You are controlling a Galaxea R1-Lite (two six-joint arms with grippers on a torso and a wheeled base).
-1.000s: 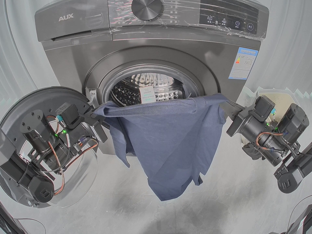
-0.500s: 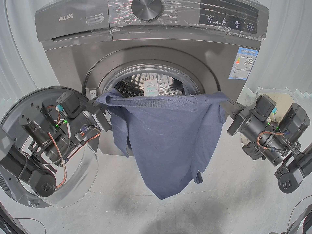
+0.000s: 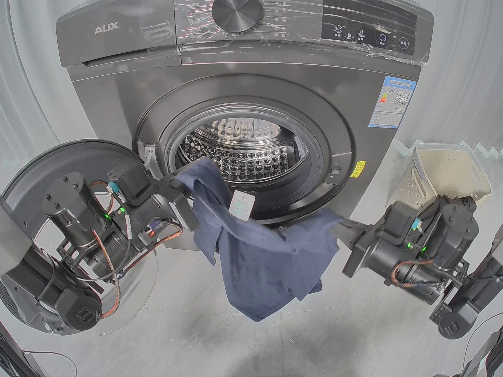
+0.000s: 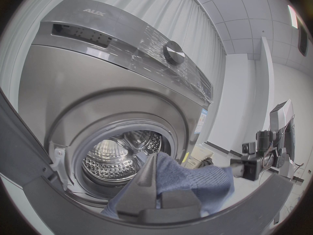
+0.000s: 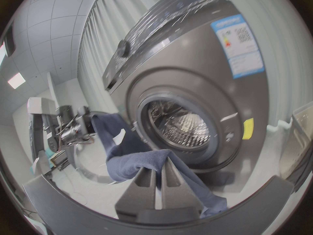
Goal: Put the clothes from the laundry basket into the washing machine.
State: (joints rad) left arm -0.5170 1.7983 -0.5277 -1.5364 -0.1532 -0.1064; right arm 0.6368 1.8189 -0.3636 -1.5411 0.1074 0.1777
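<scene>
The shirt (image 3: 262,252) is a dark blue knit tee with a small white tag (image 3: 242,205) showing near its collar. It hangs in the air just in front of the washing machine (image 3: 236,79), outside the drum (image 3: 236,147), strung between the two tools. Its left end sits higher, at the lower left edge of the round opening. Its right end is lower, below the opening's right side. The cloth sags between these two points, bunches into loose folds, and its bottom edge hangs down toward the grey floor (image 3: 209,336).

The left tool (image 3: 183,181) is clamped on the shirt's left end, with its dark fingers (image 4: 143,183) pressed against the blue fabric. The right tool (image 3: 340,226) is clamped on the right end, its two fingers (image 5: 177,183) close together with cloth pinched between them.

The machine is grey, with a round dial on top, and its drum is shiny and studded inside. Its round door (image 3: 63,163) is swung wide open to the left, behind the left arm. A cream laundry basket (image 3: 450,171) with small holes stands on the floor to the right of the machine, just behind the right arm.
</scene>
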